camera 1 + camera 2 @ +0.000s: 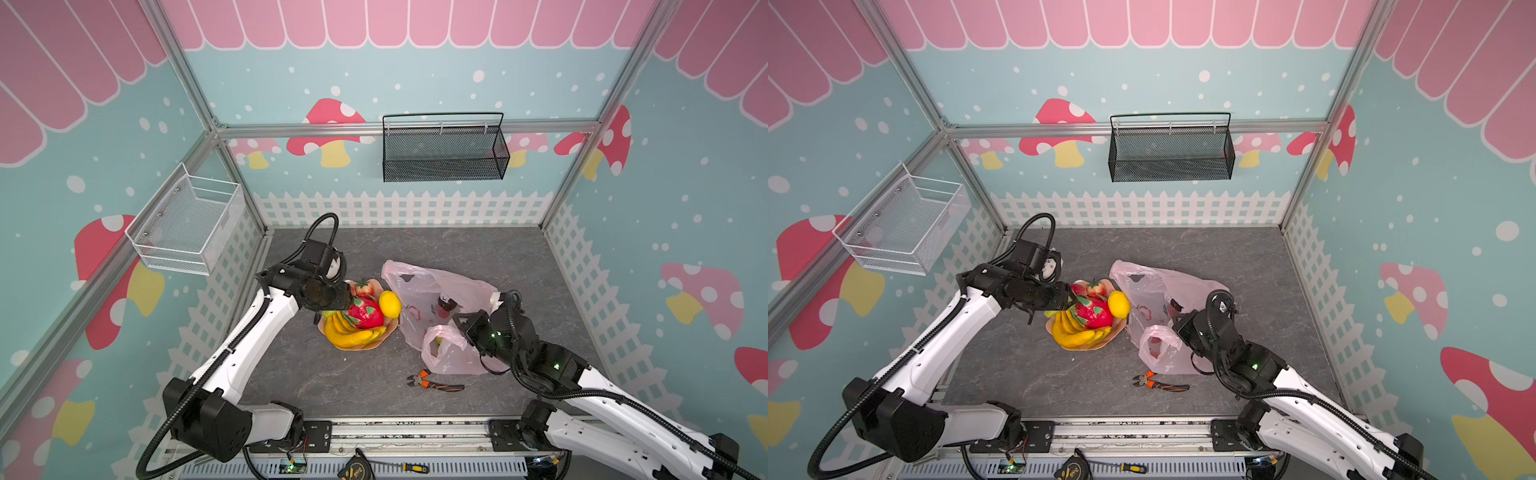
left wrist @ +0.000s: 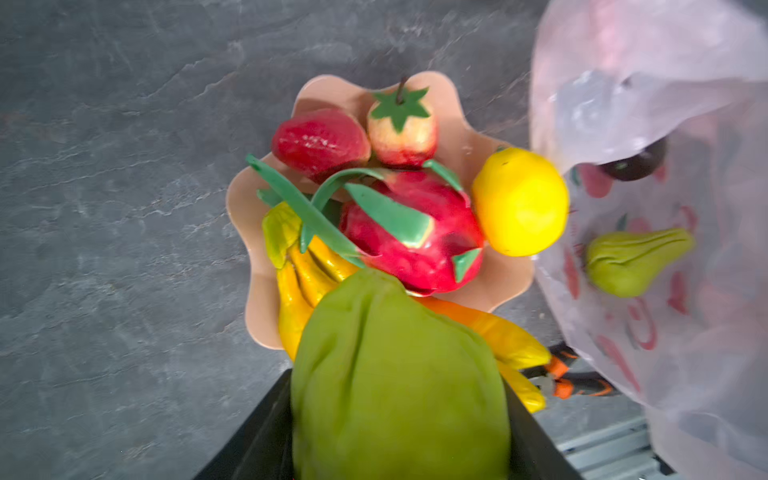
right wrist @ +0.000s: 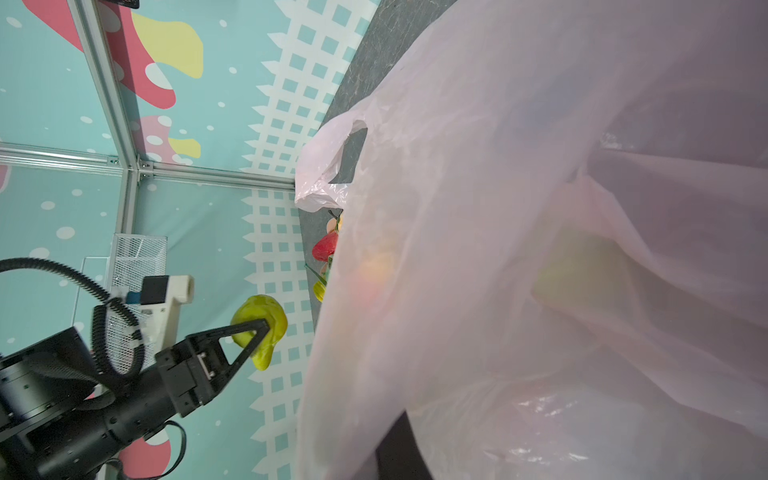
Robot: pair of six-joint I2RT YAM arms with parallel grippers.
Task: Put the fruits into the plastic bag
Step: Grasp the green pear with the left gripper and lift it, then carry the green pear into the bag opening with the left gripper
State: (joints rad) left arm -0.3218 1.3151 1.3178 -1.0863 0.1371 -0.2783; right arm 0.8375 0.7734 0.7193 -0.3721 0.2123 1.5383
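**Green fruit gripped over the plate, bag held by its handle**

Nearest on the grey surface point(image 1: 332, 382) lie orange-handled pliers point(image 1: 434, 383); just behind, the right jaws are closed on the near handle of the plastic bag point(image 1: 415, 286), which holds a pear-shaped green fruit point(image 2: 631, 262) and a dark round one point(image 2: 636, 164); beside the bag, the peach plate point(image 2: 457, 124) carries the banana bunch point(image 1: 347, 332), lemon point(image 1: 390, 304), dragon fruit point(image 1: 368, 316) and strawberries point(image 2: 320, 139); the left jaws clamp a bumpy green fruit point(image 2: 395, 374) over the plate's left side

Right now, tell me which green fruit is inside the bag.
The pear-shaped green fruit lying in the pink bag; the other green fruit is held in the left end effector.
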